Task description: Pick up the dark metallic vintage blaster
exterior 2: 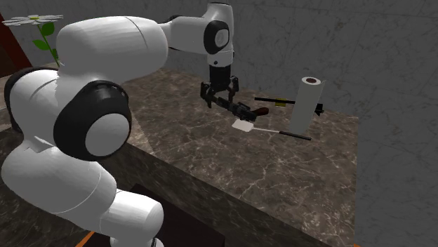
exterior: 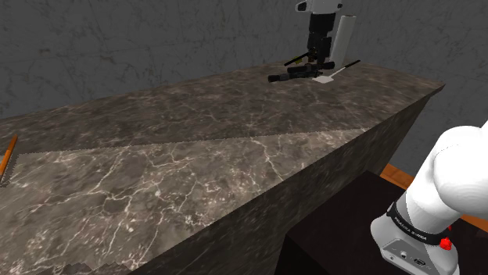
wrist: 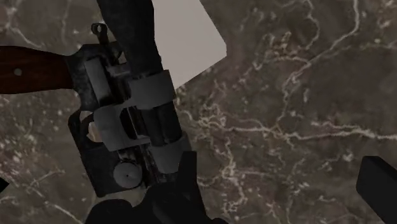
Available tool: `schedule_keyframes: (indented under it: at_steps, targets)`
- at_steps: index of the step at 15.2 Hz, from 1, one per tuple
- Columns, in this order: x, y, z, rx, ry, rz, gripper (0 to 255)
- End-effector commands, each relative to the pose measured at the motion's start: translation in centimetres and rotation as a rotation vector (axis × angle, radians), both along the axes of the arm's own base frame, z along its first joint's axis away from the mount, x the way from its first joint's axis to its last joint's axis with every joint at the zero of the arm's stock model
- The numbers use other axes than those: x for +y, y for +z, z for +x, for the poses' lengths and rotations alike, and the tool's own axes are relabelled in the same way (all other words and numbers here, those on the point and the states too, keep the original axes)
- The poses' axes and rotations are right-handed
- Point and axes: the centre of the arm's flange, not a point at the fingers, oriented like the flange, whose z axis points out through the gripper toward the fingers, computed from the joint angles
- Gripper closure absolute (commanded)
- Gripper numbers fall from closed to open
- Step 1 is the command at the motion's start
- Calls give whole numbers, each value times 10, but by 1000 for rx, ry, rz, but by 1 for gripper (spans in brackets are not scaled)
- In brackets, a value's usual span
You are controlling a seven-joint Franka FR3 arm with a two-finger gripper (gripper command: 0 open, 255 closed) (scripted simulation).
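Note:
The blaster (exterior 2: 242, 109) is a dark metal gun with a brown grip, lying on the marble counter (exterior 2: 210, 147) near its far end. In the shoulder view the blaster (exterior: 293, 74) lies just below the hand. My gripper (exterior 2: 219, 95) hangs right over its front part, fingers pointing down. In the wrist view the blaster (wrist: 127, 108) is very close, its body running between the two fingertips. The gripper (wrist: 280, 191) is open, with the blaster's body between the fingers. The gun is not clasped.
A white-headed spatula (exterior 2: 242, 125) with a thin dark handle lies beside the blaster. A white paper roll (exterior 2: 307, 105) stands upright just beyond, with a thin dark rod (exterior 2: 281, 102) behind it. An orange-handled tool (exterior: 8, 156) lies at the counter's other end.

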Motion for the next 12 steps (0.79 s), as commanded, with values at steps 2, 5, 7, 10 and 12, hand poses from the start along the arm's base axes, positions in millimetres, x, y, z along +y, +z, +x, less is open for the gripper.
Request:
schedule_keyframes:
  at_steps: [2, 5, 7, 10, 12]
  targets:
    - [-4, 7, 39, -1, 166, 5, 0]
    - [-3, 4, 63, -2, 261, 9, 0]
    - [-3, -6, 63, -2, 261, 9, 0]
    - [-3, -22, 63, -2, 261, 9, 0]
    - [-3, -30, 63, -2, 261, 9, 0]
